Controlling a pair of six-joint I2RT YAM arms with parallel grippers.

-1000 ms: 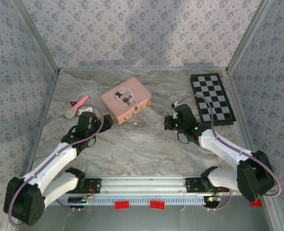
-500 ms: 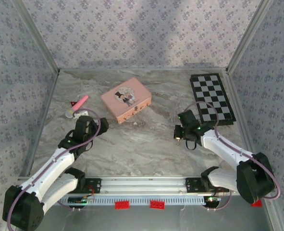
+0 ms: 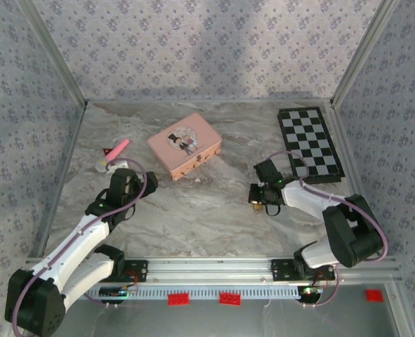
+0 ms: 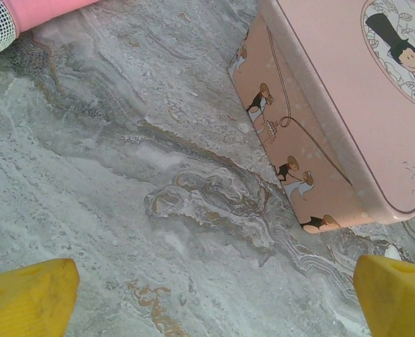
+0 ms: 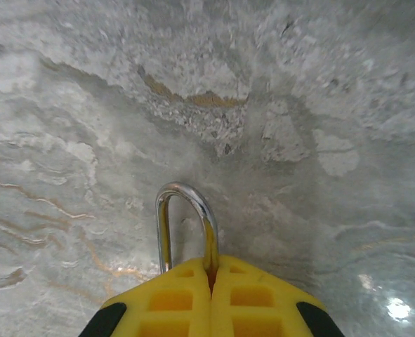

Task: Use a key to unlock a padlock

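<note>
The padlock point(image 5: 182, 188) is gripped by the closed right end effector point(image 5: 211, 275), with its silver shackle left sticking out over the marbled desk point(image 5: 88, 105), right of centre. The left end effector point(image 4: 207, 298) is held wide open near the pink box point(image 4: 333, 105).

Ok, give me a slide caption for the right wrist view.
Right claw shut on the padlock, its silvery shackle poking out ahead over the marble table.

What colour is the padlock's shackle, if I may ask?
The padlock's shackle is shiny silver, clearest in the right wrist view.
</note>
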